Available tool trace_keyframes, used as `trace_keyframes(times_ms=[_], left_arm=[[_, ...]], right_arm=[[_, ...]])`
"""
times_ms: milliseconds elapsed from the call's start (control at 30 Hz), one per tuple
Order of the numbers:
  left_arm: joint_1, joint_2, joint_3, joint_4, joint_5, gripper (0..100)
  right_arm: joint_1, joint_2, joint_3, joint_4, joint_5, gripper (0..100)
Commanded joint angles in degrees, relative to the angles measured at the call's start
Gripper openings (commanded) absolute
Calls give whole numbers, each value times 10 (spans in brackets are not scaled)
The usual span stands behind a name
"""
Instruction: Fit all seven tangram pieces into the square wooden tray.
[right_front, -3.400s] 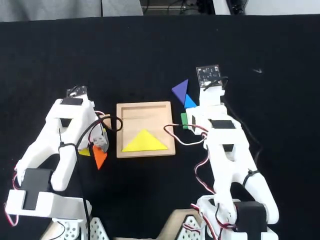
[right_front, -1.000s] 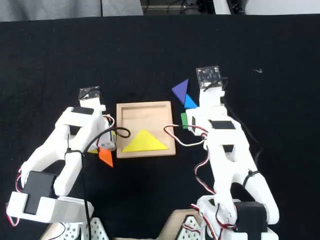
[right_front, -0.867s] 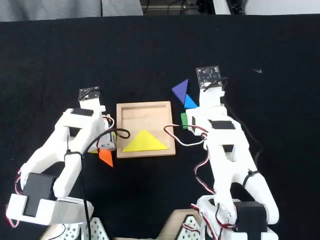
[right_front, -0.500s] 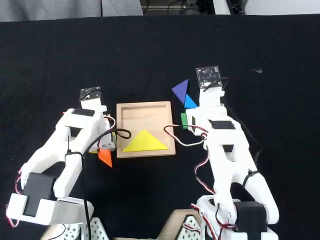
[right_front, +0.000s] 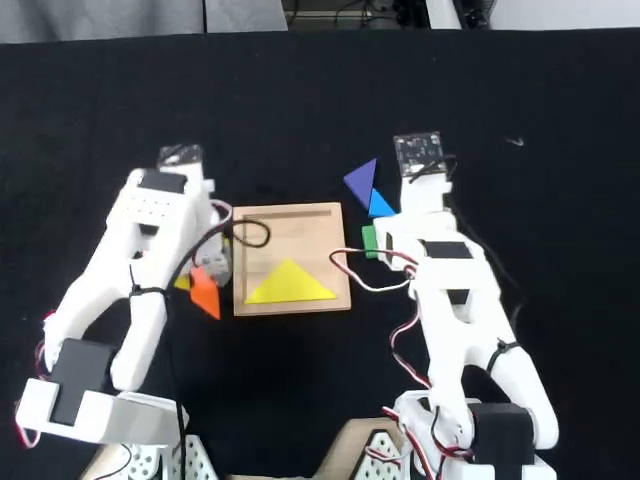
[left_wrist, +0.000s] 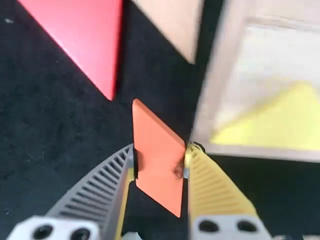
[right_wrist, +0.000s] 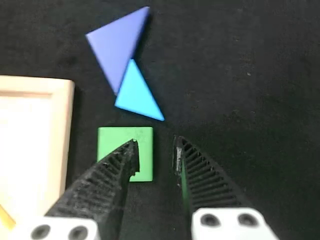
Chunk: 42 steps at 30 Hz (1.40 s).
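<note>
Tray (right_front: 290, 232) on black table (right_front: 560, 100); grey cloth (right_front: 100, 15) behind.

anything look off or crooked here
Nothing looks spilled or damaged. The one odd thing is the orange piece: it sits slanted between the fingers of the left gripper, just outside the wooden tray, not squared to its edge.

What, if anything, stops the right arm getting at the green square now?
Likely nothing, so yes: the right end effector is open right at the green square, one finger over it.
</note>
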Motion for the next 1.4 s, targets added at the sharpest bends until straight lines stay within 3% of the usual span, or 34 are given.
trace_keyframes(times_ms=[0,167,300,467,767,1133,1367], left_arm=[[73,-11,-107,63,5,51],[152,-5,-124,25,49,50],[187,-4,-93,-73,90,50],[218,-4,-38,-186,88,50],[258,2,-40,-195,91,50],[269,165,-161,-201,92,50],[271,176,-186,-204,175,50]], right_arm=[[26,-5,-10,-12,1,127],[64,-2,-21,-12,-4,127],[96,-1,-23,-14,-5,125],[115,-1,-22,-33,-6,125],[119,-2,-22,-33,-6,125],[116,-1,-22,-33,-6,126],[114,-1,-22,-33,-6,126]])
